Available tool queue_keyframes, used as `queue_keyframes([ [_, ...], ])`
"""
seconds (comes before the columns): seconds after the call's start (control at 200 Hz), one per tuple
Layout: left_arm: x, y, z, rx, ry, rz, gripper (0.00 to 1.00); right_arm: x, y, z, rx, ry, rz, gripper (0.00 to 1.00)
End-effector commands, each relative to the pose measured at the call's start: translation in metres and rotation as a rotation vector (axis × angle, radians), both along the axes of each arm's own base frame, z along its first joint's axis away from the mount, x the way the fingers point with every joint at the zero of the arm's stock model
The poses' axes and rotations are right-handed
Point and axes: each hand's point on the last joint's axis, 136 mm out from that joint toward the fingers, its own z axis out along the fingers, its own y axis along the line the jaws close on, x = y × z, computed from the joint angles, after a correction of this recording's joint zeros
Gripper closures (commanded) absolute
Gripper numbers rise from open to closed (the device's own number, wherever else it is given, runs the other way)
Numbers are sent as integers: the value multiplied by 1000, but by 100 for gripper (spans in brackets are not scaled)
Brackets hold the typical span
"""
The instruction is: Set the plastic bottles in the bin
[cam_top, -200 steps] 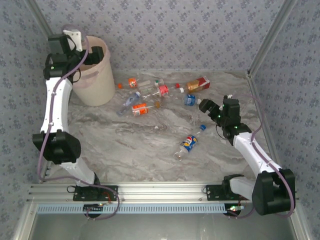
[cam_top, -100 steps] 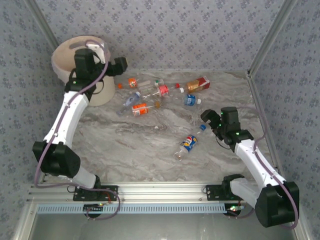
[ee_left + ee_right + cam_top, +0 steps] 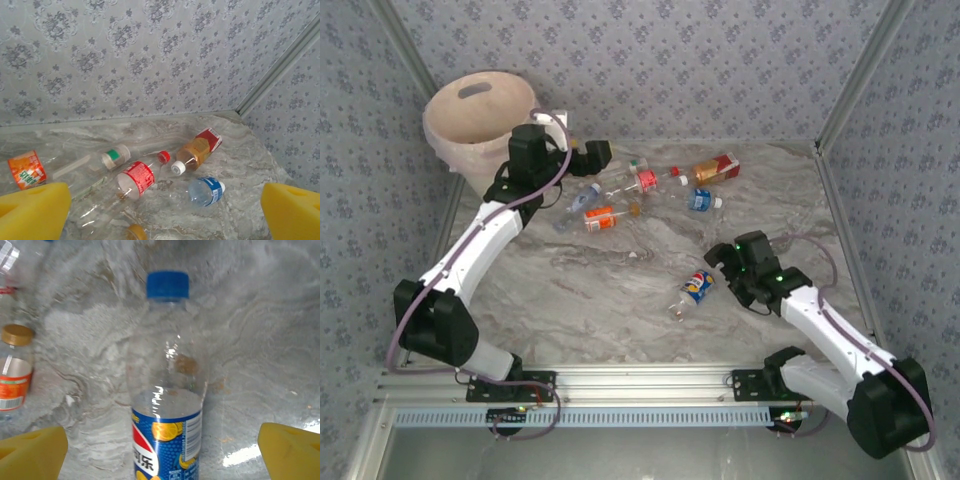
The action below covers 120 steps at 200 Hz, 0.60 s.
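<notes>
The bin (image 3: 460, 125) stands upright in the far left corner of the table (image 3: 610, 300), close to the wall. All the bottles that can be seen lie on their sides on the table, outside the bin.

The left gripper (image 3: 596, 155) hangs just to the right of the bin, at the left end of a loose group of bottles. Its jaws are wide apart and there is nothing between them. In the left wrist view its yellow pads (image 3: 32, 210) sit at the two lower corners. Ahead of them lie an orange-label bottle (image 3: 27, 169), a clear bottle with a green band (image 3: 112, 156), a red-label bottle (image 3: 137, 179), a copper bottle (image 3: 197, 150) with a white cap, and a small blue bottle (image 3: 205, 191). The red-label bottle and the copper bottle lie almost cap to cap.

The right gripper (image 3: 722, 262) is low over the near right part of the table, just beside the blue-cap bottle (image 3: 697, 287), which lies apart from the group. Its jaws are also wide apart. In the right wrist view this bottle (image 3: 167, 390) lies between the two yellow pads (image 3: 292, 450), with the cap pointing away and the blue label near the bottom edge. The pads are well clear of its sides. To the left lies another bottle with a gold cap (image 3: 12, 375).
</notes>
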Motion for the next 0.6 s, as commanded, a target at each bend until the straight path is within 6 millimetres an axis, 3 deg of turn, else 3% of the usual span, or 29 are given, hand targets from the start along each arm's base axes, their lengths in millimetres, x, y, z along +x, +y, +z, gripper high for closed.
queue_keyframes([
  [0.0, 1, -13, 13, -40, -42, -54, 2, 6, 6, -10, -9, 32, -25, 1],
  [0.21, -7, -10, 2, -28, 1, -47, 2, 18, 16, -23, -90, 84, 72, 6],
  [0.35, -17, -10, -4, -51, 29, -61, 2, 29, 13, -26, -152, 73, 96, 15],
  [0.595, -26, -15, -8, -90, 67, -97, 2, 46, 21, -35, -157, 75, 110, 17],
])
